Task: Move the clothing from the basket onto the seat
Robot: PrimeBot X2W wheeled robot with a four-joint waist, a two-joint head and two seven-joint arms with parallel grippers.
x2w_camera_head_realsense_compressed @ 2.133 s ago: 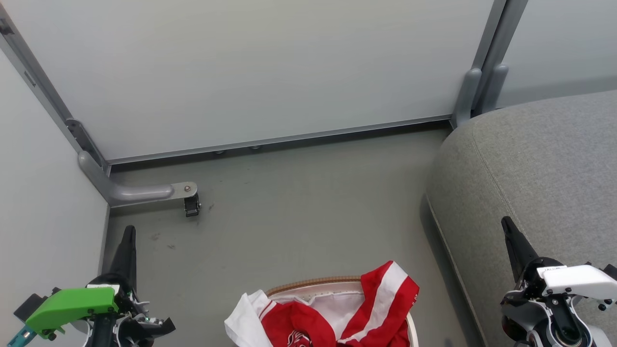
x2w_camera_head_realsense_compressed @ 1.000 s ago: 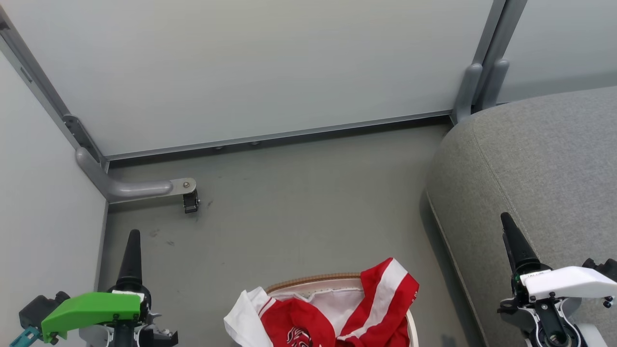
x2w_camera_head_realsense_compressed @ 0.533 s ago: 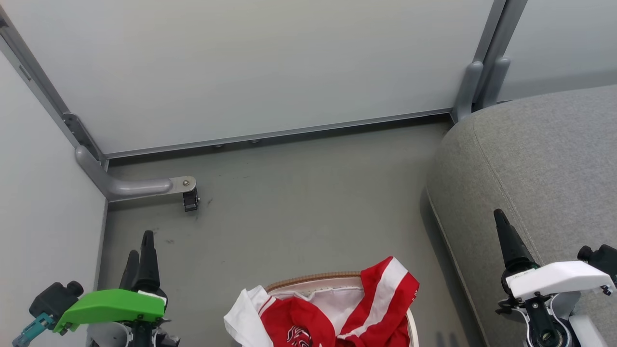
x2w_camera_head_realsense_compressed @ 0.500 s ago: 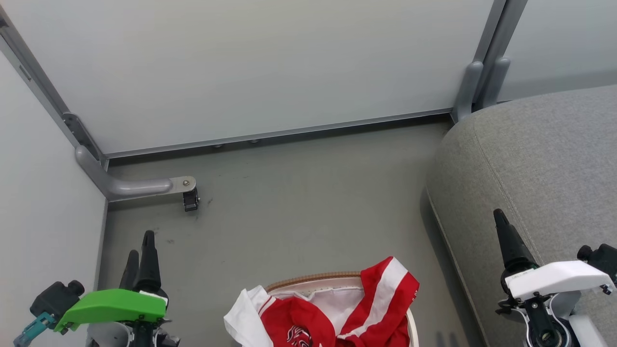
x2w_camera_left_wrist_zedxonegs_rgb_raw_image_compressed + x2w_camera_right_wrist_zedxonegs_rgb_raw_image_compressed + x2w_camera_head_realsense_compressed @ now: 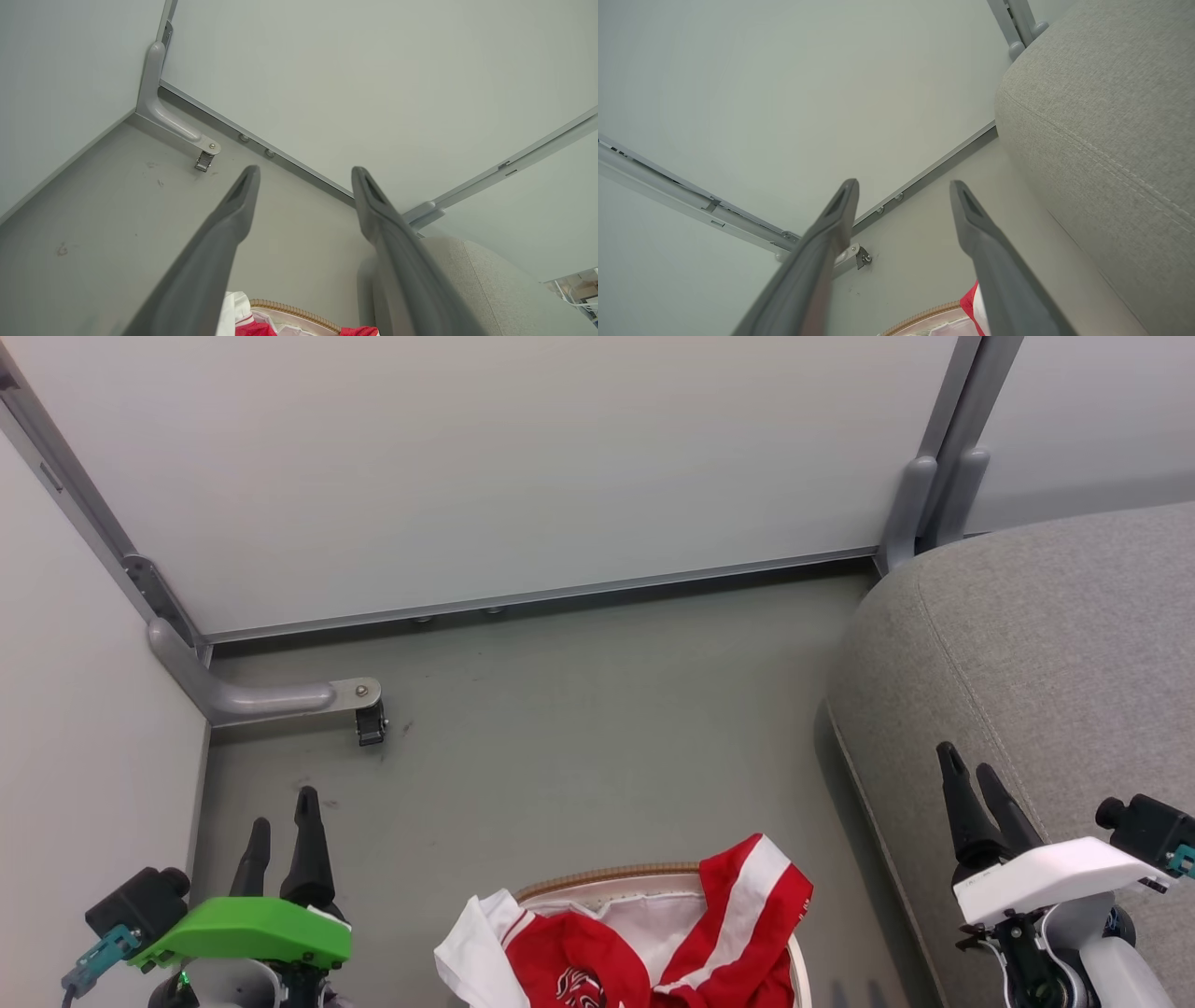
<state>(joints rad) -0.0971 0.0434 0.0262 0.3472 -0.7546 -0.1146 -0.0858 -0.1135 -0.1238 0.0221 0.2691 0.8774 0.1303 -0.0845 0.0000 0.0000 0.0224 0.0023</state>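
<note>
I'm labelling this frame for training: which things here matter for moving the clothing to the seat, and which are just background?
Belongs to the job:
clothing
basket
seat
left gripper, open
right gripper, open

Just there:
floor
partition panel
panel foot with caster

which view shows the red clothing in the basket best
The head view: the clothing spills over the basket rim, stripes and crest visible, cropped below. The left wrist view shows red scraps at its bottom edge; the right wrist view, one red-and-white corner.
</note>
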